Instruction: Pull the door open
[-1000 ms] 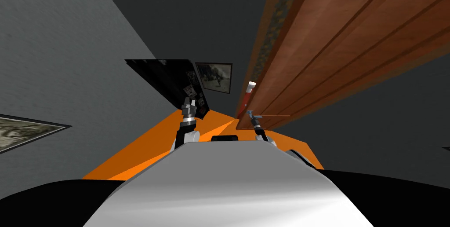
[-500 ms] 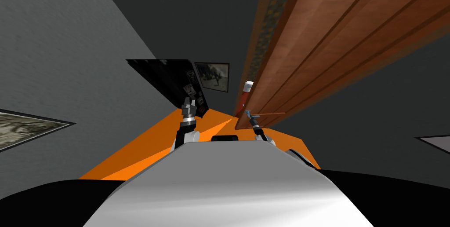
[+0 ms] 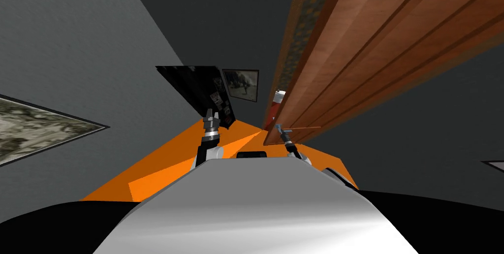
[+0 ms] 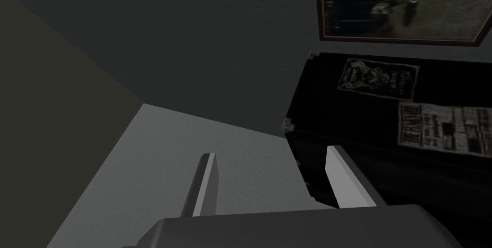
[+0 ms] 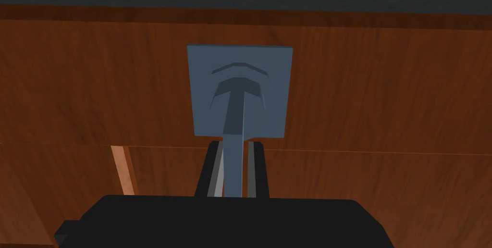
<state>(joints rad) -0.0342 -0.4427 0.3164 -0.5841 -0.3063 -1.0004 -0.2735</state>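
A reddish-brown wooden door [image 3: 374, 54] stands partly swung toward me on my right; its face [image 5: 360, 91] lies close ahead in the right wrist view. A grey-blue handle [image 5: 235, 163] juts from a square grey-blue plate [image 5: 269, 86] on the door. My right gripper [image 5: 234, 173] is shut on the handle, its fingers pressing both sides of the lever. In the head view that gripper [image 3: 279, 129] sits at the door's near edge. My left gripper [image 3: 211, 116] is held up in front of me, open [image 4: 271, 182] with nothing between its fingers.
An orange floor [image 3: 162, 177] runs ahead between grey walls. A black cabinet [image 3: 202, 91] with stickers stands ahead on the left, a framed picture [image 3: 242, 85] beside it. A red cylinder with a white top [image 3: 276, 103] stands past the door's edge.
The whole head view has shifted: the left wall picture has grown larger and the cabinet slid right, so I have moved. The right gripper stays shut on the handle.
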